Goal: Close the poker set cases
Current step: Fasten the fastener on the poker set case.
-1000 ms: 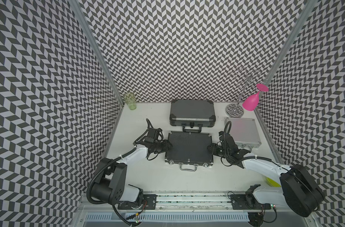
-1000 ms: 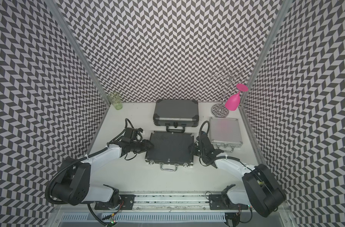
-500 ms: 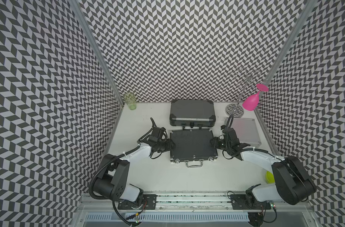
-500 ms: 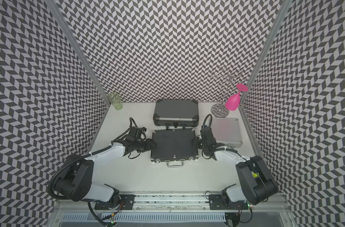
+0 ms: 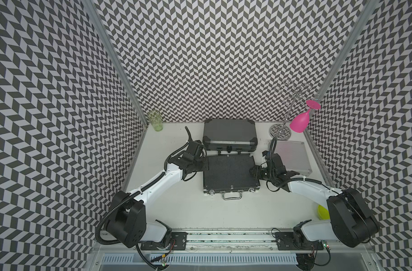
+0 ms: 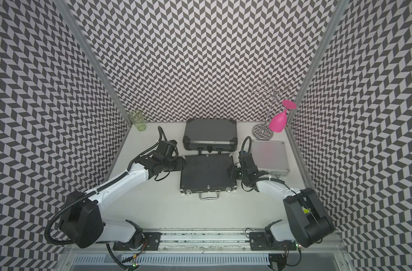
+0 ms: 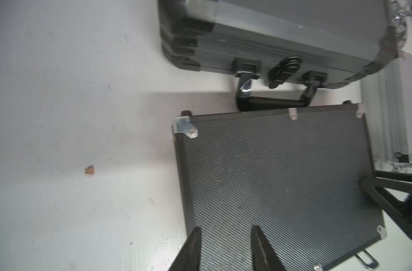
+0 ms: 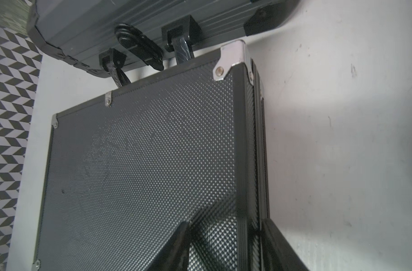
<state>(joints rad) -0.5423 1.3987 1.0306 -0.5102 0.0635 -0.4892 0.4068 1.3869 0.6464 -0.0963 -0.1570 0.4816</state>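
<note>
Flat textured black case (image 5: 229, 173) lies shut at centre, ribbed grey case (image 5: 229, 132) shut behind it, silver case (image 5: 291, 154) apparently shut alongside.

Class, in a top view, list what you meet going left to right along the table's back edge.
From the left: green glass → ribbed dark grey case → wire stand's round base → pink wine glass.

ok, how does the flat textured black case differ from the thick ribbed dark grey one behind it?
Depth: the flat textured black case is slim; the thick ribbed dark grey case is much deeper.
Surface: black is dimpled with silver corner plates; grey has ribbed sides and black corner caps.
Handles: black has a chrome handle; grey a black handle.
Shared: both closed, lying flat, handles facing the robot.
</note>
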